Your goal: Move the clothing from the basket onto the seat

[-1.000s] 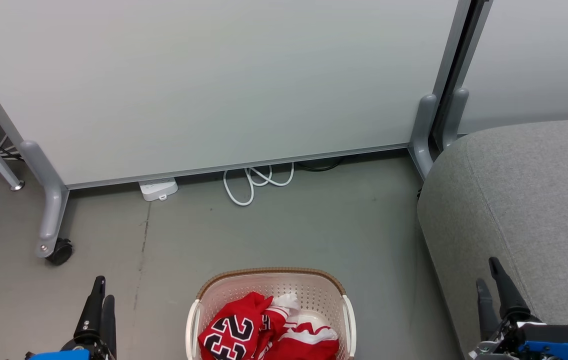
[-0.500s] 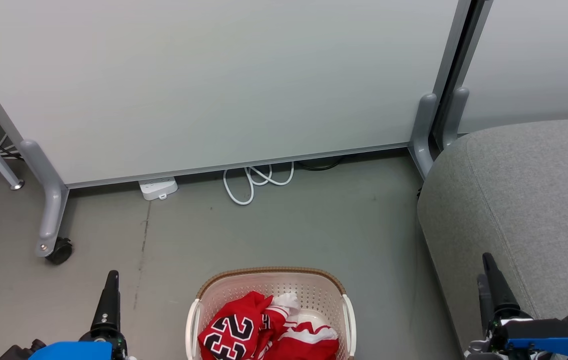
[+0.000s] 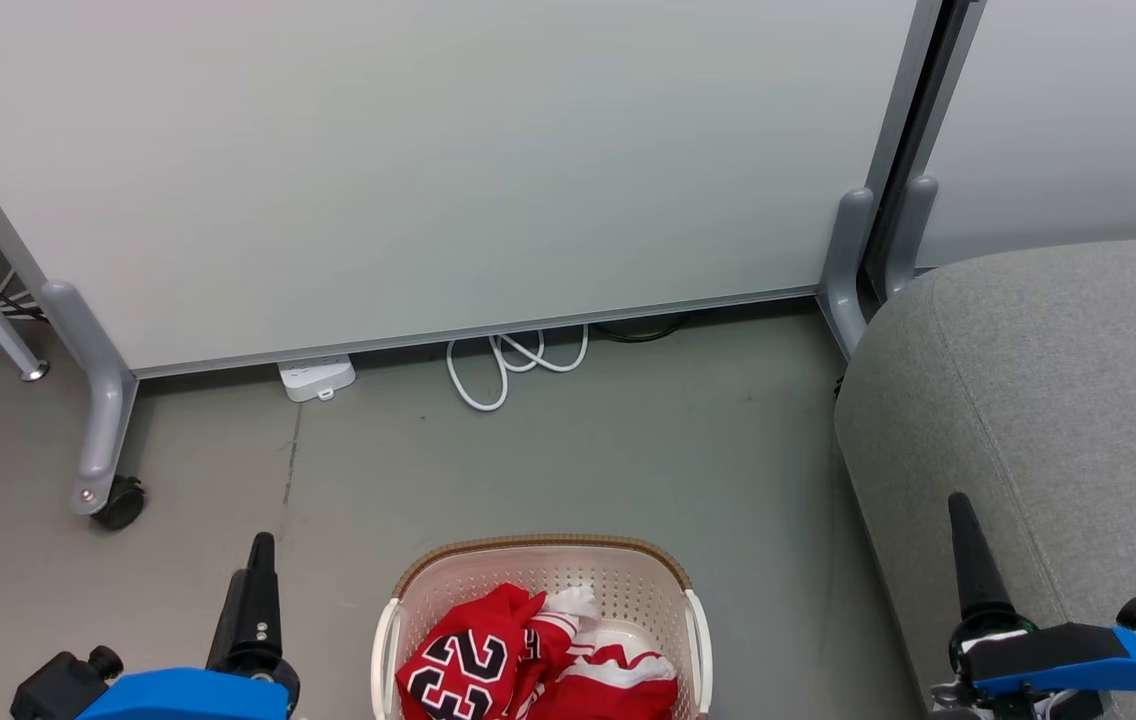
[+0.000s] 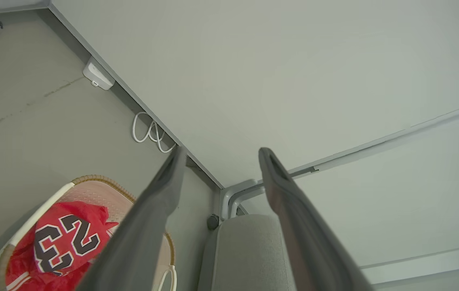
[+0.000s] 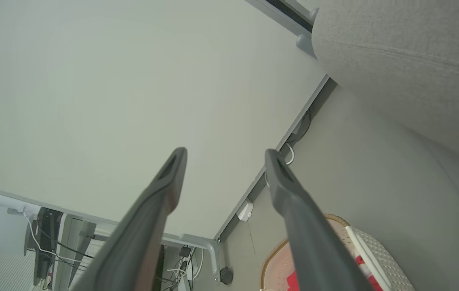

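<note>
So, as far as I can judge, nothing has reached the seat (image 3: 1058, 380) yet. The clothing (image 3: 528, 665) is red jerseys with white and black trim, one showing a black-and-white 23. It lies crumpled inside the basket (image 3: 538, 548), a cream perforated tub with a brown woven-look rim. The basket stands on the grey floor (image 3: 628, 450) at the bottom middle of my head view. The seat, a large grey fabric cushion, lies to the right of the basket, with a strip of bare floor between them. The part of it I can see carries no garment.

My left tool (image 4: 219, 150) hangs to the left of the basket, above the floor. Its two dark fingers are spread wide with nothing between them. My right tool (image 5: 223, 151) shows against the near edge of the seat, its fingers also wide apart and empty. Neither tool touches the clothing.

I judge the task to be at its very start. Every garment I can see remains to be gripped, lifted out and carried across to the cushion. I cannot tell how many pieces are in the heap, since the folds hide one another. Behind everything stands a pale partition panel (image 3: 428, 170), with a white cable (image 3: 508, 365) looped at its foot.
</note>
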`<state>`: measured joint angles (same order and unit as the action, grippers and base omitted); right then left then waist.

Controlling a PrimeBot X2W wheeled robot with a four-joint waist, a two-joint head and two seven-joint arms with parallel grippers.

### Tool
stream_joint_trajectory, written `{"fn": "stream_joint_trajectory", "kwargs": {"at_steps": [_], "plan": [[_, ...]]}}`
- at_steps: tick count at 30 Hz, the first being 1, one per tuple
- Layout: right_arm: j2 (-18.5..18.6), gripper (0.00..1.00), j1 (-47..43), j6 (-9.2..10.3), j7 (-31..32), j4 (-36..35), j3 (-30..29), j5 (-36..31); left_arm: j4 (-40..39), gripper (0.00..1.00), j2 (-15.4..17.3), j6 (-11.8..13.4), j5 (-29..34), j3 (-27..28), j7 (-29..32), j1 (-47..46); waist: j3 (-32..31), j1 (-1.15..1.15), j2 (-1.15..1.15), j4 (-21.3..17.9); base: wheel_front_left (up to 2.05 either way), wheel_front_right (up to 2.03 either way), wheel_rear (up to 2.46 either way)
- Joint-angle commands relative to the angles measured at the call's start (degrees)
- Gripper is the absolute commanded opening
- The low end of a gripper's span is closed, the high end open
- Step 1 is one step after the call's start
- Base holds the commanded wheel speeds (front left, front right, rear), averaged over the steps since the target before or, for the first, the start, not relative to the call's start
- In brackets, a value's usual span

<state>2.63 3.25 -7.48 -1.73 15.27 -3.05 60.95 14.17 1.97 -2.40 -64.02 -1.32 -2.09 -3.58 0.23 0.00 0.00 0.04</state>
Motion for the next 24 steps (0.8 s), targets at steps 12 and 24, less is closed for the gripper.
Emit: {"fn": "stream_joint_trajectory", "kwargs": {"at_steps": [12,24], "plan": [[0.2,1.0,0.26,-0.02,-1.37,-2.9,0.05,-14.71,-0.66,1.0,0.67,0.79,13.82,-2.82,-2.78,-1.54,-0.2,0.0,0.0,0.14,0.0,0.0,0.0],[0.23,1.0,-0.11,-0.01,-2.42,-3.95,0.12,-23.28,-0.67,1.0,0.76,1.3,22.9,-4.18,-4.74,-1.65,-0.44,0.0,0.0,0.16,0.0,0.0,0.0]]}}
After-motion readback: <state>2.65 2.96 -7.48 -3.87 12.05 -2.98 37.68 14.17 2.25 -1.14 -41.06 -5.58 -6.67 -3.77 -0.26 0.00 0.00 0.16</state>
